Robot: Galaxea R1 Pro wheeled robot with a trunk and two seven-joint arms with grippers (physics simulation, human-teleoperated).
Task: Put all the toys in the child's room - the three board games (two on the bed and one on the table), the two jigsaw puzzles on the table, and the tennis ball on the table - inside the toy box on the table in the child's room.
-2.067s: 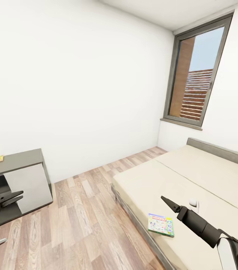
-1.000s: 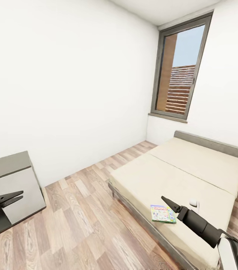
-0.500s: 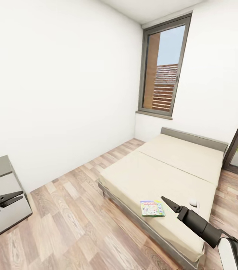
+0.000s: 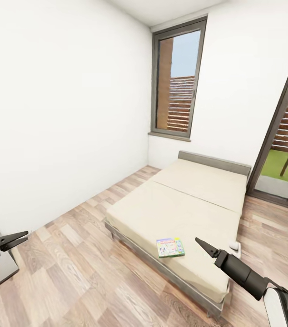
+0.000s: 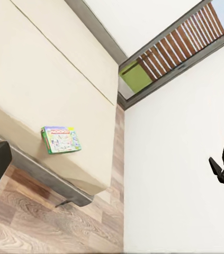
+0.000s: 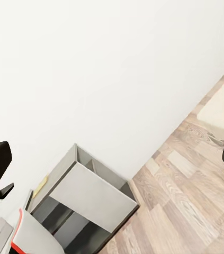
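Pale green-edged board game lower centre on beige bed; left gripper fingers parted, empty; right gripper wide open.

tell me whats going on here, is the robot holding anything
Nothing is being handled right now. The robot stands on the wood floor facing the long beige bed. One flat, green-edged colourful board game box lies near the bed's foot edge. The left gripper has its fingers wide apart and holds nothing. The right gripper hangs in the air and grips no toy; its fingers are wide open. A grey cabinet stands against the white wall.
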